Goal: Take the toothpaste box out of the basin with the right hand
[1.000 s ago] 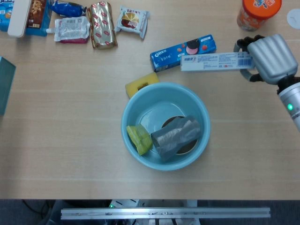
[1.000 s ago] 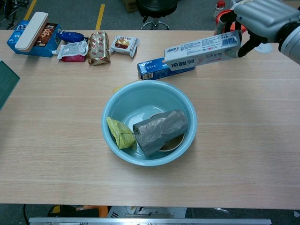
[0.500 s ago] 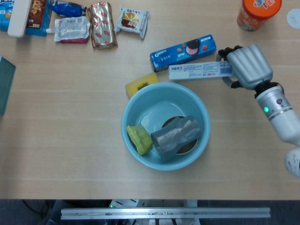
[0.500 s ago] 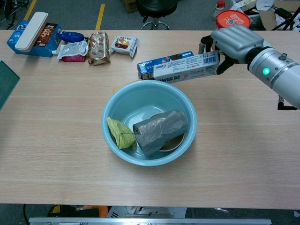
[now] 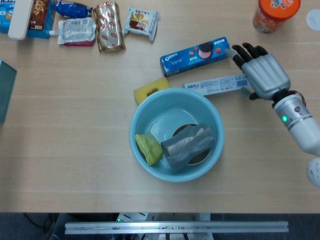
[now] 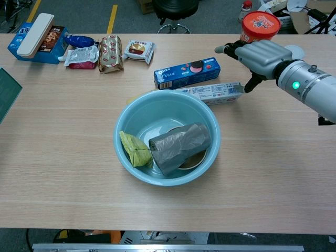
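My right hand hovers over the far right part of the table, fingers spread and holding nothing; in the chest view the thumb points down just beside the right end of the toothpaste box. The toothpaste box lies flat on the table outside the basin, just beyond its far right rim, its long side running left to right. In the chest view the toothpaste box sits between the basin and the Oreo box, which lies just behind it. Inside the light blue basin are a grey roll of bags and a yellow-green packet. A yellow sponge touches the basin's far left rim. An orange-lidded jar stands at the table's far right edge. My left hand is out of sight.
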`<control>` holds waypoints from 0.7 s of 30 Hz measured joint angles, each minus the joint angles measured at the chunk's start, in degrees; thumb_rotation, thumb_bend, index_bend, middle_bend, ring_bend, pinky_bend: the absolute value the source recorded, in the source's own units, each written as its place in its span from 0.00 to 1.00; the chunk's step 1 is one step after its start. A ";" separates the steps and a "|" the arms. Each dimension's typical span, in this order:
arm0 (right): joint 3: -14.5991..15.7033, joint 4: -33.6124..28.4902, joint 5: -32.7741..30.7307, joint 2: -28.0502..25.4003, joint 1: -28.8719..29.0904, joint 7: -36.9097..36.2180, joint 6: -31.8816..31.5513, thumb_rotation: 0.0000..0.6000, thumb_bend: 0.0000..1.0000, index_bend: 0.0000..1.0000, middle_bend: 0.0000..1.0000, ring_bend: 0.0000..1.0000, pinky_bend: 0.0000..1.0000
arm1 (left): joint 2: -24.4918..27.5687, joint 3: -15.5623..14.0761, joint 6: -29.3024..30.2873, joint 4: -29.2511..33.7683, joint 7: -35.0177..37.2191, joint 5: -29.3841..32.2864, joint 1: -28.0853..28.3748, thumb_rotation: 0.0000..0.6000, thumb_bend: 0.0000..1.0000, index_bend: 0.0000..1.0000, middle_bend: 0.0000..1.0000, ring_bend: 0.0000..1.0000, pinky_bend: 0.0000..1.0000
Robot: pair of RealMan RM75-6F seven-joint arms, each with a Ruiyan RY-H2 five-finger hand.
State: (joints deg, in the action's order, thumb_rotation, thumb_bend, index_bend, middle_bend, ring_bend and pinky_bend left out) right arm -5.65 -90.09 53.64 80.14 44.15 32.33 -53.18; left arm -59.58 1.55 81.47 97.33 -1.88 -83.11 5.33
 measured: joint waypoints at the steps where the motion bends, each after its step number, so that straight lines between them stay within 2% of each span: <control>1: 0.14 -0.63 0.03 -0.72 -0.21 0.19 -0.46 1.00 0.37 0.00 0.07 0.03 0.15 | 0.01 0.02 -0.03 0.00 0.11 -0.13 0.07 1.00 0.43 0.43 0.39 0.32 0.24; 5: 0.68 -2.88 0.86 -2.79 -1.70 0.73 -3.88 1.00 0.37 0.00 0.15 0.08 0.17 | 0.26 0.10 0.04 -0.27 1.08 -0.57 0.22 1.00 0.43 0.43 0.39 0.32 0.24; 9: 1.40 -6.38 2.16 -6.25 -5.15 0.52 -10.11 1.00 0.37 0.09 0.21 0.16 0.24 | 0.32 0.36 0.44 -0.66 1.58 -0.57 0.21 1.00 0.43 0.43 0.39 0.32 0.24; 13: 2.62 -9.88 3.75 -10.17 -11.11 -0.81 -18.58 1.00 0.37 0.18 0.27 0.20 0.26 | -0.24 0.56 1.27 -1.41 1.05 -0.90 0.15 1.00 0.43 0.43 0.38 0.32 0.24; 21: 7.45 -15.74 11.07 -19.34 -23.38 -5.03 -31.16 1.00 0.37 0.26 0.31 0.24 0.28 | -1.49 0.76 3.19 -1.99 0.05 -1.81 -0.28 1.00 0.43 0.43 0.38 0.32 0.24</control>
State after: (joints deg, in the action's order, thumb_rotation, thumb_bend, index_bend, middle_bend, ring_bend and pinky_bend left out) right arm 1.79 -105.83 64.71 60.80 20.77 27.31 -84.34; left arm -61.06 2.31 84.66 95.34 -1.84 -84.91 5.05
